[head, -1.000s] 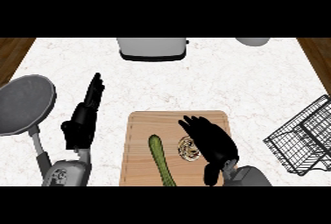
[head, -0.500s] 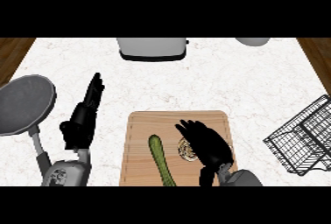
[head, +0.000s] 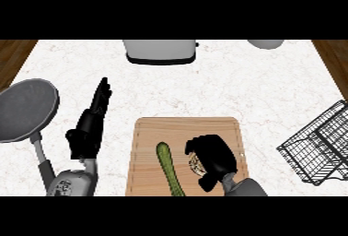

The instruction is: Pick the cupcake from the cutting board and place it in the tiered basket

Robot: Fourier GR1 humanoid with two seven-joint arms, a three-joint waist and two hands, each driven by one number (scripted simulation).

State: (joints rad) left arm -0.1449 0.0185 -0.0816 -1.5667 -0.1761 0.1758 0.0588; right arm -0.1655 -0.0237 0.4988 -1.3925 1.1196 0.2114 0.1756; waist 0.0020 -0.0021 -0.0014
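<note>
The right hand [head: 216,154] curls round the cupcake [head: 195,164] on the board [head: 151,138], making the grasp; next it likely must lift and carry it right to the basket [head: 316,145].

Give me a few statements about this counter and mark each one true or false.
1. The cupcake sits on the cutting board. True.
2. The right hand has its fingers curled round the cupcake. True.
3. The cucumber lies in the tiered basket. False: it lies on the cutting board, left of the cupcake.
4. The left hand grips the pan. False: it is open with straight fingers, beside the pan, holding nothing.
5. The toaster stands at the counter's far edge. True.
</note>
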